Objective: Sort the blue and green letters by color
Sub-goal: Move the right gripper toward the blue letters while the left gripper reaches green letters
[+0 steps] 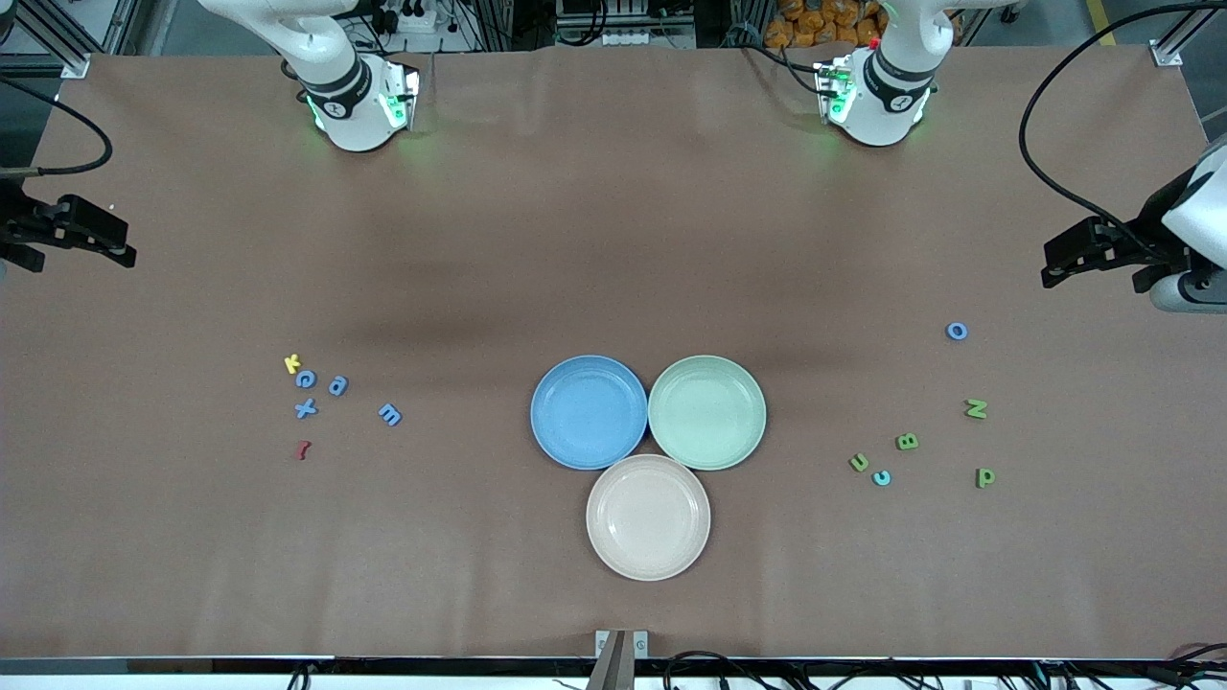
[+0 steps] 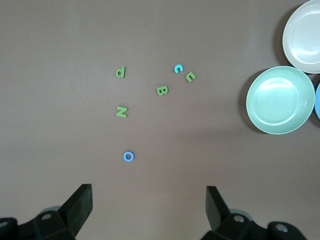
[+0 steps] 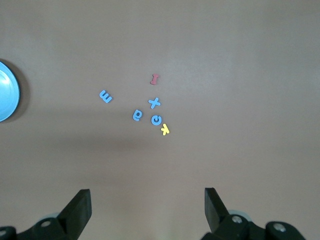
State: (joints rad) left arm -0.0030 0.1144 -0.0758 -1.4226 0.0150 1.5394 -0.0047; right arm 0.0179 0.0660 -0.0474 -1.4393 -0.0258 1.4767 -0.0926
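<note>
**Letters lie loose, both grippers wide and empty**

Blue letters (image 1: 306, 379) cluster near the tabletop's right-arm edge, under the right gripper (image 3: 147, 210). Green letters (image 1: 907, 442) lie scattered near the left-arm edge, under the left gripper (image 2: 149, 210). Both grippers hover with jaws spread, touching nothing

Your left gripper (image 2: 148, 210) hangs open over bare table, near green letters (image 2: 120, 111) and a blue o (image 2: 128, 156).
</note>
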